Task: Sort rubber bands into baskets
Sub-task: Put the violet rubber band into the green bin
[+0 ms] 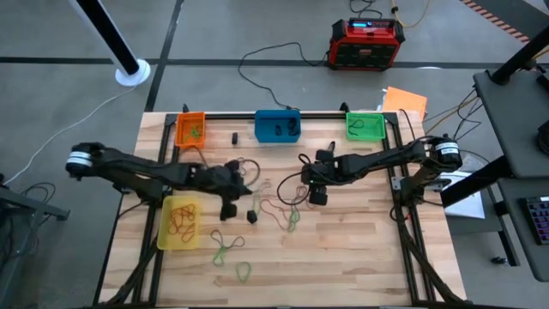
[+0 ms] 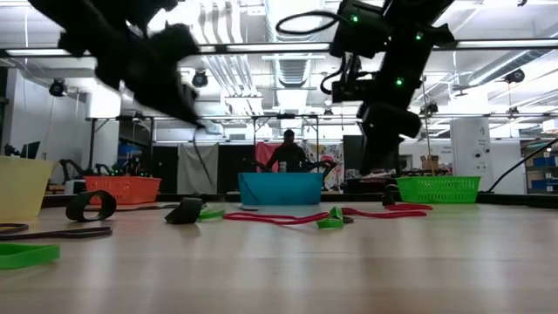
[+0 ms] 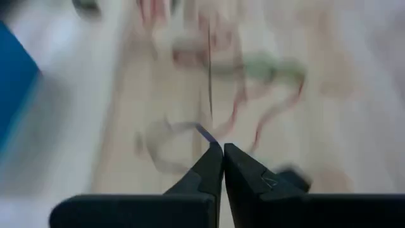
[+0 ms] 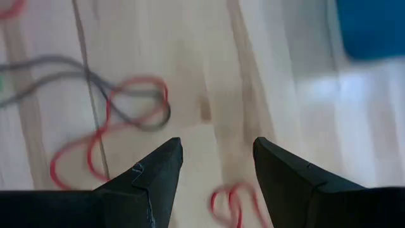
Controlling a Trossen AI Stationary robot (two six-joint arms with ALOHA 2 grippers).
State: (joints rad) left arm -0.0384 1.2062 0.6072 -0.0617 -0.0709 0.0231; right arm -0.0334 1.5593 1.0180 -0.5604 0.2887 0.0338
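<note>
Grippers are working over a wooden table [image 1: 343, 257] strewn with bands [image 1: 279, 209]. The left gripper [image 3: 223, 149] is hovering mid-table, fingers pressed together, seemingly pinching a thin pale band [image 3: 166, 136] that trails from its tip, probably to carry it to a basket. The yellow basket [image 1: 179, 223] is sitting just to its near left. The right gripper [image 4: 216, 152], fingers spread, is hanging above red bands [image 4: 104, 142] right of centre.

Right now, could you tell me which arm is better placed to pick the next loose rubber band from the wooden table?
Probably the right: its gripper hangs open over thin red rubber loops; the left gripper is shut.
</note>
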